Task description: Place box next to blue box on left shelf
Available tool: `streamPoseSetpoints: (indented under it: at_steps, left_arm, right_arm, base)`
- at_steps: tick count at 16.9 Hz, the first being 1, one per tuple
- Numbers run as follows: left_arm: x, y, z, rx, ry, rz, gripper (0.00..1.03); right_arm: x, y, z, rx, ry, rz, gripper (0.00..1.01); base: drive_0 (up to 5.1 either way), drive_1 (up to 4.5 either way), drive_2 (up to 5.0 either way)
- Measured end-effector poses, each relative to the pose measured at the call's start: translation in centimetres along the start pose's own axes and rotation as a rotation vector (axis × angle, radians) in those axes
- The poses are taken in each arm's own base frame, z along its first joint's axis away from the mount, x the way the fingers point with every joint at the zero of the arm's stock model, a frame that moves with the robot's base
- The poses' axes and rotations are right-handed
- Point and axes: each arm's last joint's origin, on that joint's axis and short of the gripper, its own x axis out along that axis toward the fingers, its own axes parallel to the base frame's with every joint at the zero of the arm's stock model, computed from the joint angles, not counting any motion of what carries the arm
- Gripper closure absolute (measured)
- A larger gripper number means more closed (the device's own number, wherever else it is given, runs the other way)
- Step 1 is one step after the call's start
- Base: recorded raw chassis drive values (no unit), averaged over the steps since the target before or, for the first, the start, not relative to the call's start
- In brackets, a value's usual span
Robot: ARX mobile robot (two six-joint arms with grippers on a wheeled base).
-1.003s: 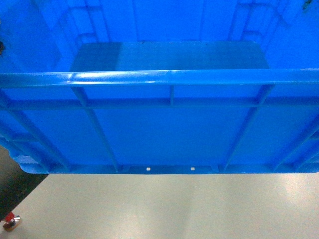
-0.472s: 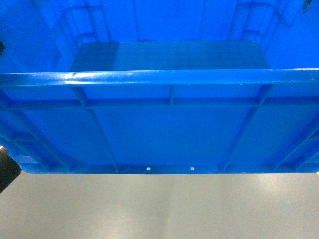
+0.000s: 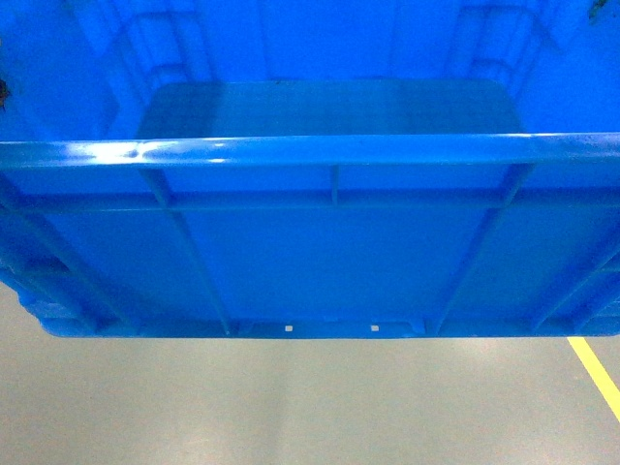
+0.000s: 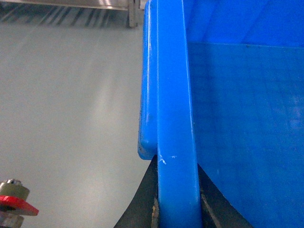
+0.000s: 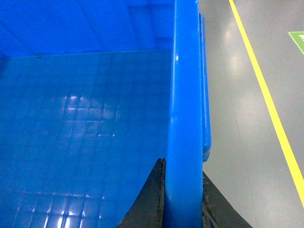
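the left gripper (image 4: 176,213) pinches the left rim of the box (image 3: 320,262), one black finger (image 4: 142,204) each side. the right gripper (image 5: 183,204) pinches the right rim. the box hangs above the grey floor (image 3: 291,407), yellow line (image 5: 266,95) beyond.

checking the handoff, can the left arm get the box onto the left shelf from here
Probably not yet. The left gripper is clamped on the box rim, but only a metal frame edge shows far across bare floor; no rollers in view.
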Motion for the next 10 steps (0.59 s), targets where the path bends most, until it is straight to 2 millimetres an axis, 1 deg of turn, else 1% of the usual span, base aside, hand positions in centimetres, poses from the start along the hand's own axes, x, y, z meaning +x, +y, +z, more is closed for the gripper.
streamPoseSetpoints:
  at_steps: [8, 10]
  left_arm:
    - [-0.14, -0.05, 0.08, -0.003, -0.005, -0.003, 0.96]
    - [-0.14, -0.06, 0.07, -0.004, -0.005, -0.003, 0.96]
  right_arm:
    - [-0.22, 0.0, 0.12, -0.002, -0.01, -0.001, 0.92]
    - [-0.22, 0.0, 0.11, -0.003, -0.009, -0.002, 0.92]
  base:
    - [0.0, 4.23, -4.2]
    - [0.8, 5.03, -3.4]
